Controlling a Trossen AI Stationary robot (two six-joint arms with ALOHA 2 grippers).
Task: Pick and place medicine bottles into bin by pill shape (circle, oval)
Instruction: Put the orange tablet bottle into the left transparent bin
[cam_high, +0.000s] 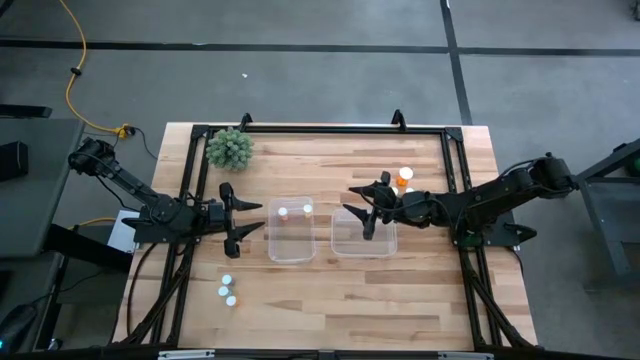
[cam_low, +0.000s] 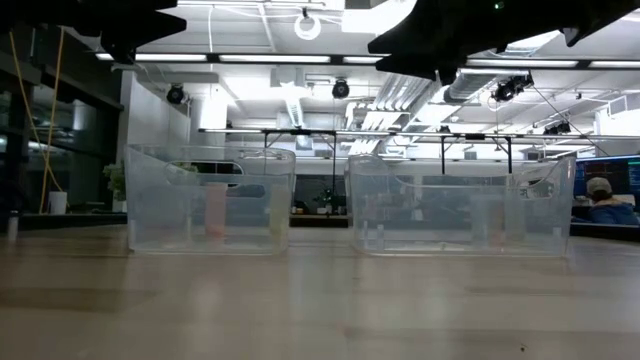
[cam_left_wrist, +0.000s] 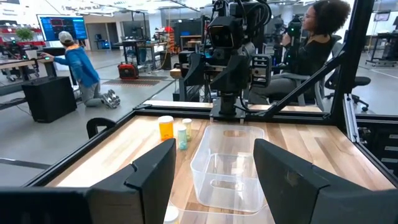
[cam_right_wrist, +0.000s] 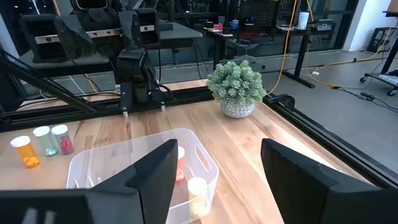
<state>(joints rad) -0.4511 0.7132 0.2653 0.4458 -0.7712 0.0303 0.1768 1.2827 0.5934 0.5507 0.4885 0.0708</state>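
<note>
Medicine bottles in three groups on the wooden bench (cam_high: 330, 300): three white-capped ones (cam_high: 228, 291) clustered near the front-left, well apart from both tubs; two (cam_high: 294, 211) standing inside the left clear tub (cam_high: 290, 232), toward its far end; an orange bottle (cam_high: 404, 177) with two paler ones just beside it at the far right, behind the right arm. Same far-right trio visible from the left wrist as an orange bottle (cam_left_wrist: 166, 127) touching two paler ones. Right clear tub (cam_high: 362, 240) holding no bottle that can be made out.

Left end effector (cam_high: 248, 222) hovering just left of the left tub, fingers spread apart, gripping nothing. Right end effector (cam_high: 358, 204) poised above the far-left corner of the right tub, fingers likewise spread and empty.

Green spiky ball plant (cam_high: 229, 148) at the far-left corner of the bench. Two people in the room beyond, one seated, one crouching in blue.
</note>
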